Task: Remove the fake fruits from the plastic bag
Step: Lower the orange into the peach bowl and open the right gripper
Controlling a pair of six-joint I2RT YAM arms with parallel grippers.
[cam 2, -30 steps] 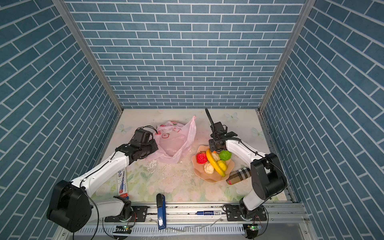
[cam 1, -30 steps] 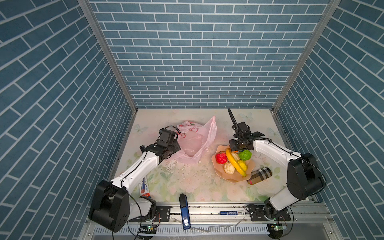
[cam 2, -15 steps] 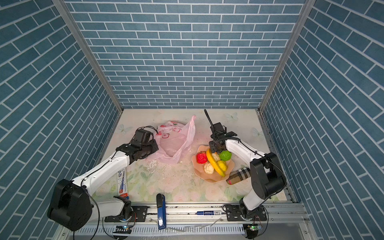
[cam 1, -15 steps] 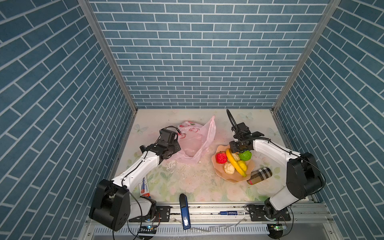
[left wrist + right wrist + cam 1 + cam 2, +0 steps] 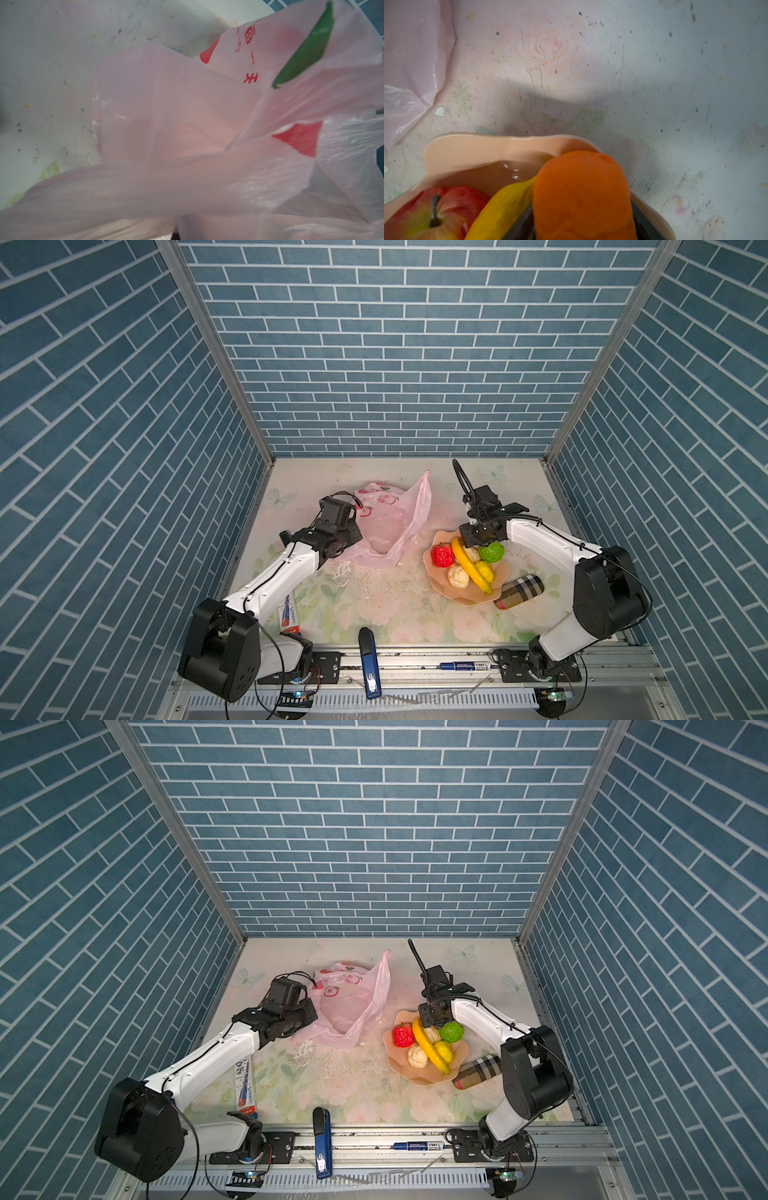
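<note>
The pink plastic bag (image 5: 390, 526) (image 5: 353, 1006) lies slumped at the back middle of the table, and it fills the left wrist view (image 5: 187, 124). My left gripper (image 5: 347, 541) is shut on its left edge. Fake fruits lie on the peach plate (image 5: 469, 597): a red one (image 5: 442, 556), a banana (image 5: 469, 568), a green one (image 5: 491, 551), a yellow one (image 5: 484, 571) and a cream one (image 5: 458, 576). My right gripper (image 5: 478, 537) hangs over the plate's far rim (image 5: 488, 145), part open around an orange fruit (image 5: 581, 197) beside the banana (image 5: 500, 207).
A plaid cylinder (image 5: 519, 591) lies against the plate's front right. A blue stapler-like item (image 5: 369, 659) sits at the front edge, and a printed flat box (image 5: 289, 612) lies under the left arm. Brick-patterned walls enclose three sides.
My right gripper has shifted slightly left and lower over the plate's far rim. The left arm and the bag have stayed put.
</note>
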